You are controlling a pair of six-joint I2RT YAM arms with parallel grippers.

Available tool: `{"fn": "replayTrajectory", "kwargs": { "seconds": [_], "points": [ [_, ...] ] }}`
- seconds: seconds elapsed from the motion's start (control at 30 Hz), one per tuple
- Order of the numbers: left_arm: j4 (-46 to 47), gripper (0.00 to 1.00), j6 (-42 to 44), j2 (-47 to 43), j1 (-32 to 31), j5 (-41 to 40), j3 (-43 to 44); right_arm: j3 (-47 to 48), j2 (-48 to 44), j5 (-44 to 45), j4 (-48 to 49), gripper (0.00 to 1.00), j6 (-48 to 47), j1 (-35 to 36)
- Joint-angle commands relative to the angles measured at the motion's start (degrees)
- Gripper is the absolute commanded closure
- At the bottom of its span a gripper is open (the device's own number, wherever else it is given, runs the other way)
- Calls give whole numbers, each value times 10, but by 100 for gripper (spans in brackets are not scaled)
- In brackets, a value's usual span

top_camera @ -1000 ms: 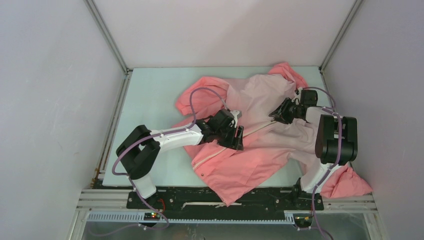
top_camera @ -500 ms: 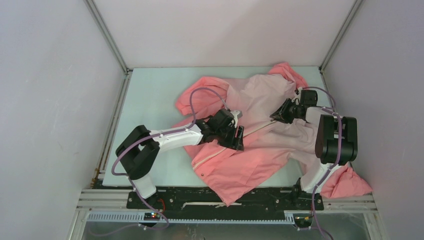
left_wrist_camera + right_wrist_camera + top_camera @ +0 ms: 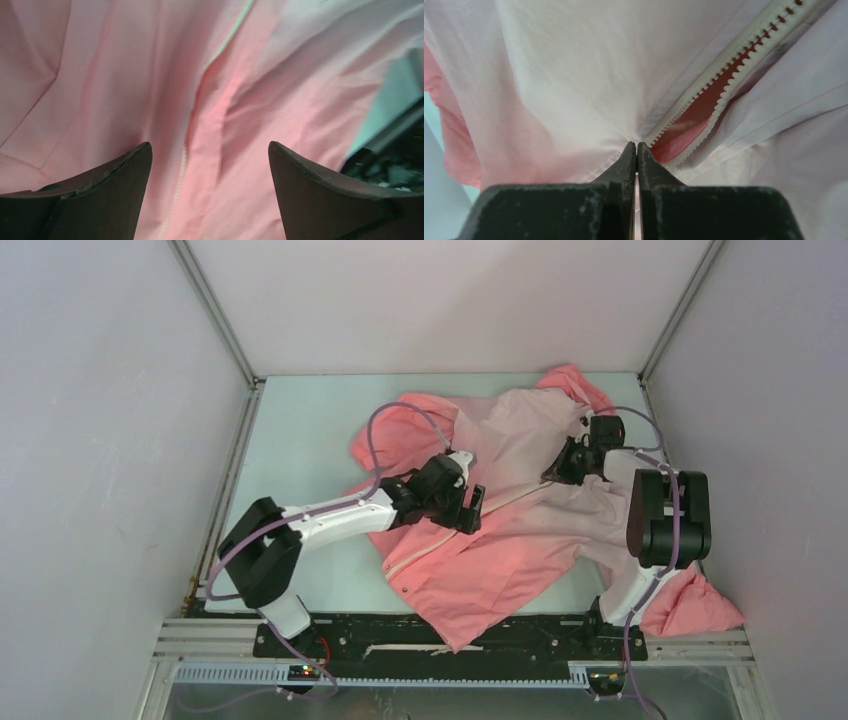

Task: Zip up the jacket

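The jacket (image 3: 500, 555) lies spread on the table, coral pink fading to pale pink, with its light zipper (image 3: 510, 498) running diagonally. My left gripper (image 3: 470, 512) is open and empty, held just above the closed stretch of zipper (image 3: 176, 182) with a finger on each side of it (image 3: 210, 145). My right gripper (image 3: 552, 472) is shut on the zipper where the two rows of teeth meet (image 3: 637, 145). Beyond it the zipper (image 3: 734, 60) lies open, showing coral lining. The slider is hidden between the fingers.
The pale green table (image 3: 300, 440) is boxed in by white walls with metal posts. A sleeve (image 3: 700, 612) hangs over the near right edge beside the right arm's base. The other sleeve is bunched at the back right corner.
The left gripper has lifted slightly and shifted up and left over the zipper. The right wrist has turned a little; its tips stay on the zipper.
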Motion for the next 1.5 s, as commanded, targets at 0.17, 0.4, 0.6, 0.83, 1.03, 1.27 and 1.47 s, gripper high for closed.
{"fn": "replayTrajectory", "kwargs": {
  "seconds": [0.17, 0.4, 0.6, 0.83, 1.03, 1.27, 1.47],
  "points": [
    [-91, 14, 37, 101, 1, -81, 54, 62, -3, 140, -74, 100, -122, 64],
    [-112, 43, 11, 124, 1, -78, 53, 21, -77, 293, 3, 100, -292, 136],
    [-99, 90, -10, 126, 8, -68, 16, 2, -113, 327, 104, 100, -353, 100],
    [-70, 100, -21, 95, 13, -70, -32, -5, -94, 305, 224, 100, -360, 0],
    [-50, 100, -19, 65, 12, -50, -67, 51, -9, 296, 307, 100, -382, -71],
    [-44, 100, -11, 67, 11, -39, -63, 122, 72, 299, 381, 100, -413, -109],
    [-57, 100, 3, 71, 10, -36, -40, 193, 97, 305, 307, 99, -396, -114]
  ]
}}
